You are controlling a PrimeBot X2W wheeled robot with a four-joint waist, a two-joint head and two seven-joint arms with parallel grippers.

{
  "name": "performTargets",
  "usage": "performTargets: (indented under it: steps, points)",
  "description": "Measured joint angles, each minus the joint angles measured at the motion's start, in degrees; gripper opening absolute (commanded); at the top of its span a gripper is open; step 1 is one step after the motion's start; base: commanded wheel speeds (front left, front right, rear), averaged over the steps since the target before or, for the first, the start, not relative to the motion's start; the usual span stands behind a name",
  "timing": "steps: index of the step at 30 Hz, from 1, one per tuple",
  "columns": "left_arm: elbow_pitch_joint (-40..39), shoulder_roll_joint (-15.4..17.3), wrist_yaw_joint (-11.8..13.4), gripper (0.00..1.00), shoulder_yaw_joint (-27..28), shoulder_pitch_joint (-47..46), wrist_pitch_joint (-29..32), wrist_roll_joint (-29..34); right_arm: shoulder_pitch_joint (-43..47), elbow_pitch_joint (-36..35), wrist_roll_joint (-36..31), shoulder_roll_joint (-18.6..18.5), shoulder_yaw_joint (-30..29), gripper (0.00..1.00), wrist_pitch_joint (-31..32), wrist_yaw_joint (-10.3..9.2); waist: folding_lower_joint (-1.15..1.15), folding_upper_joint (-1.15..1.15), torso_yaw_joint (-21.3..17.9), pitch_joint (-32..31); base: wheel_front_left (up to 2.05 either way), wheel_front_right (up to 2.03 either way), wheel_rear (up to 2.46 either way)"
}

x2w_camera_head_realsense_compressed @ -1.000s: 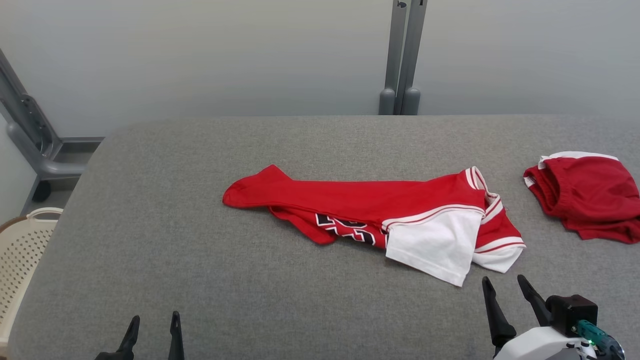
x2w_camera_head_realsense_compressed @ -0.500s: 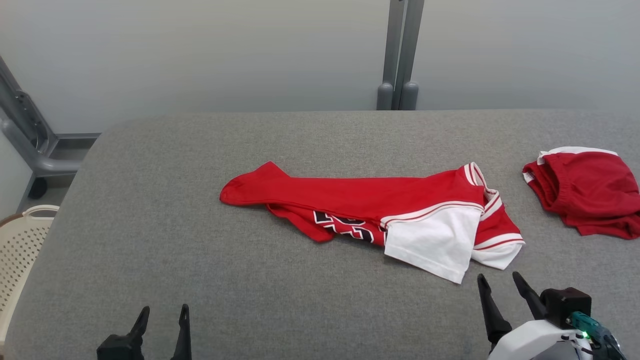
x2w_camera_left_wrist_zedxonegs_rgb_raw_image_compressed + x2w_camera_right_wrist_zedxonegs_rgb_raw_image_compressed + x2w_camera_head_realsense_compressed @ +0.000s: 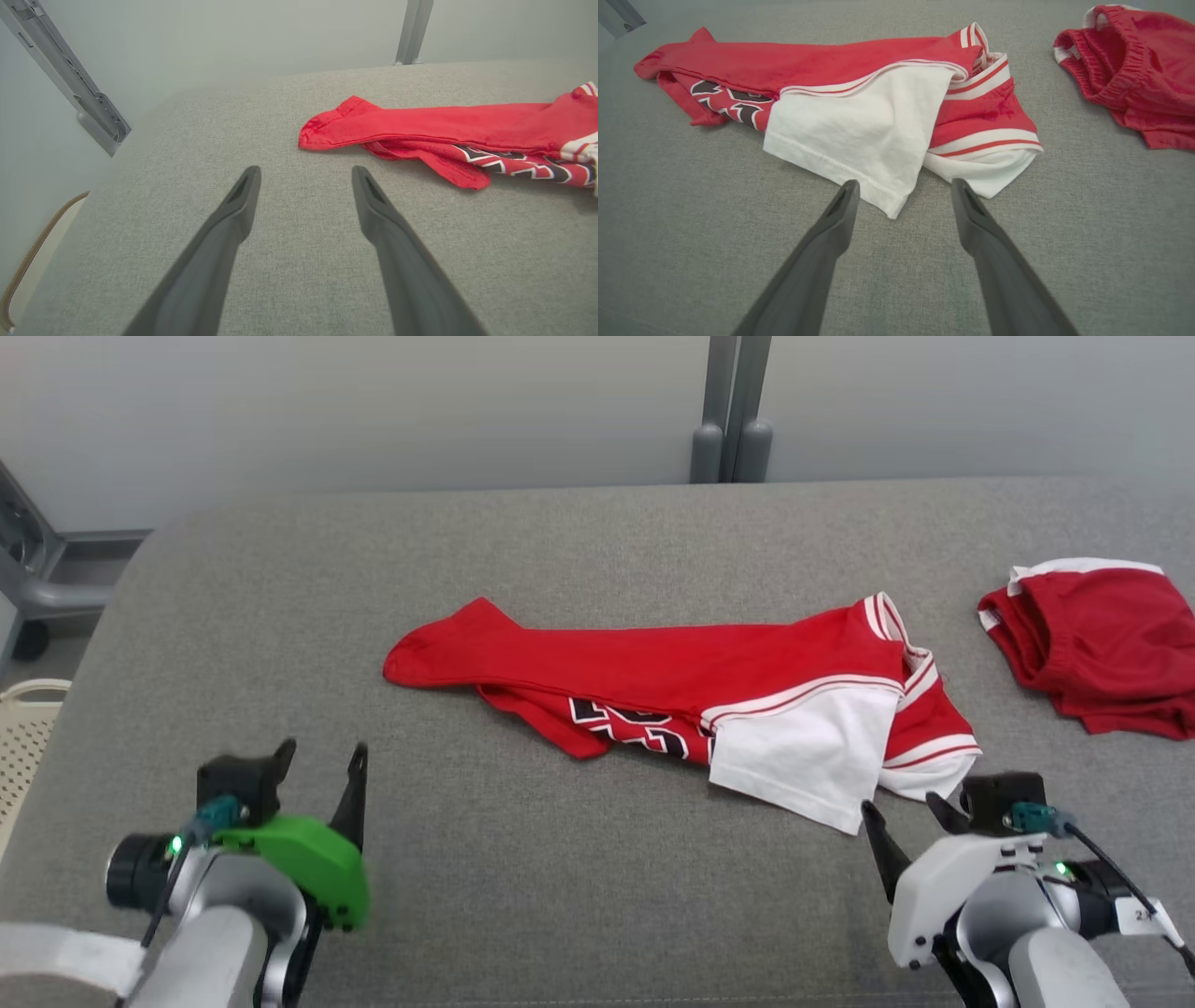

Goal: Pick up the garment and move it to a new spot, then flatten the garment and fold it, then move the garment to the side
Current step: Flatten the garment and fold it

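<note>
1. The left claw (image 3: 322, 758) has its two dark fingers spread wide and holds nothing. It hovers over bare grey cloth at the near left of the surface (image 3: 560, 887), well apart from the red jersey (image 3: 672, 667).
2. The right claw (image 3: 901, 805) is also spread wide and empty, at the near right of the surface. In the right wrist view its fingertips stand on either side of the jersey's lowest white corner. Whether they touch the fabric cannot be told.
3. The red jersey lies crumpled in the middle of the surface, stretched from left to right. Its narrow red end points to the robot's left. Its white sleeve panels with red-and-white striped trim lie at the right end, nearest the right claw.
4. Black-and-white lettering (image 3: 635, 728) shows on a fold along the jersey's near edge.
5. A pair of red shorts (image 3: 1106, 635) with a gathered waistband lies bunched at the far right of the surface, apart from the jersey.
6. A cream perforated basket (image 3: 23, 737) stands off the left edge, and a grey post (image 3: 730, 429) rises behind the surface against a pale wall.
</note>
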Motion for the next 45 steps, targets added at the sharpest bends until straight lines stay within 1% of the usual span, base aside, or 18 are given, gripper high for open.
performTargets:
  steps: [5,10,20,27,32,33,34,36,37,38,39,40,42,45]
  points:
    - [7.48,-1.42,-2.36,1.00,-0.69,-9.62,0.81,-0.05,-3.57,-0.47,-0.44,0.04,1.21,1.00,2.05,0.00,0.00,0.00,-0.62,3.81,0.00,0.00,0.00]
    - [15.66,-2.42,-3.59,1.00,-1.59,-17.32,3.39,0.40,-5.58,-0.76,-1.53,0.02,1.72,1.00,2.99,0.00,0.00,0.00,-1.63,7.57,0.00,0.00,0.00]
    - [27.28,-1.92,-3.86,1.00,-1.56,-27.63,6.47,0.83,-7.28,-2.93,-0.91,0.02,5.37,1.00,2.91,0.00,0.00,0.00,-4.64,14.28,0.00,0.00,0.00]
    - [32.01,-2.04,-4.21,1.00,-1.40,-31.31,7.51,0.38,-7.62,-3.34,-0.34,0.02,6.69,1.00,2.52,0.00,0.00,0.00,-6.22,17.33,0.00,0.00,0.00]
    - [34.96,-2.13,-3.61,1.00,-1.46,-33.83,7.01,0.38,-7.75,-3.77,-0.16,0.02,7.16,1.00,2.45,0.00,0.00,0.00,-7.03,19.07,0.00,0.00,0.00]
    - [35.51,-2.26,-3.41,0.95,-1.46,-34.28,6.98,0.38,-7.75,-3.81,-0.16,0.01,7.33,1.00,2.46,0.00,0.01,0.00,-7.10,19.35,0.00,0.00,0.00]
    - [35.96,-2.38,-3.25,0.84,-1.49,-34.73,6.97,0.41,-7.76,-3.85,-0.16,0.02,7.38,1.00,2.47,0.00,0.00,0.00,-7.14,19.61,0.00,0.00,0.00]
    - [37.01,-2.67,-3.18,0.50,-1.55,-35.58,6.98,0.37,-7.89,-3.85,-0.16,0.02,7.43,1.00,2.47,0.00,0.00,0.00,-7.10,20.06,0.00,0.00,0.00]
    - [37.27,-2.87,-3.36,0.44,-1.60,-35.88,6.91,0.34,-8.10,-3.85,-0.15,0.01,7.48,1.00,2.47,0.00,0.01,0.00,-7.02,20.23,0.00,0.00,0.00]
    - [37.54,-3.12,-3.68,0.24,-1.66,-36.12,6.71,0.32,-8.32,-3.87,-0.15,0.02,7.50,1.00,2.47,0.00,0.01,0.00,-6.89,20.36,0.00,0.00,0.00]
    - [37.93,-3.43,-3.72,0.09,-1.79,-36.33,6.54,0.31,-8.41,-3.89,-0.15,0.01,7.55,1.00,2.48,0.00,0.00,0.00,-6.72,20.47,0.00,0.00,0.00]
    - [38.27,-3.78,-4.09,0.00,-1.87,-36.52,6.46,0.16,-8.41,-3.88,-0.13,0.02,7.59,1.00,2.64,0.00,0.00,0.00,-6.54,20.56,0.00,0.00,0.00]
    - [39.08,-4.54,-4.70,0.00,-1.96,-36.88,6.64,-0.46,-8.42,-3.89,-0.14,0.01,7.46,1.00,2.87,0.00,0.00,0.00,-6.13,20.69,0.00,0.00,0.00]
    - [40.21,-5.42,-4.99,0.00,-2.27,-37.32,6.57,-0.71,-8.40,-3.85,-0.12,-0.01,7.31,1.00,3.93,-0.01,0.01,0.00,-5.46,20.78,0.00,0.00,0.00]
